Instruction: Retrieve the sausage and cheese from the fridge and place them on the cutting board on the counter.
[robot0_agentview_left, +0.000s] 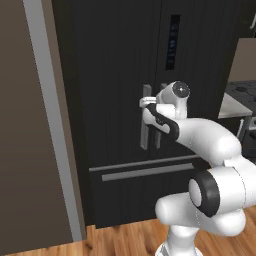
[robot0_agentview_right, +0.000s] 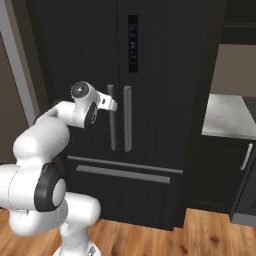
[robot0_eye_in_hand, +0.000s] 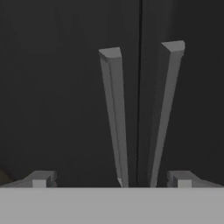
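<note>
The black fridge (robot0_agentview_left: 115, 75) (robot0_agentview_right: 165, 75) (robot0_eye_in_hand: 52, 87) stands shut, so the sausage and cheese are hidden behind its doors. Two long grey vertical handles run side by side at the door seam. My gripper (robot0_agentview_left: 145, 103) (robot0_agentview_right: 112, 104) (robot0_eye_in_hand: 111, 181) is open, right in front of the left handle (robot0_agentview_left: 145, 125) (robot0_agentview_right: 112, 130) (robot0_eye_in_hand: 116, 118). In the hand view that handle rises between my two fingertips (robot0_eye_in_hand: 41, 179), untouched, with the right handle (robot0_eye_in_hand: 164, 113) just inside the other tip. A corner of the white-grey counter (robot0_agentview_right: 227, 117) (robot0_agentview_left: 232, 105) shows at the right. The cutting board is out of view.
A brown cabinet panel (robot0_agentview_left: 25, 125) with a grey strip flanks the fridge on the left. A horizontal drawer handle (robot0_agentview_left: 145, 172) (robot0_agentview_right: 122, 174) crosses the fridge's lower part. Black cabinets with a silver handle (robot0_agentview_right: 246, 156) sit under the counter. Wooden floor (robot0_agentview_right: 200, 235) lies below.
</note>
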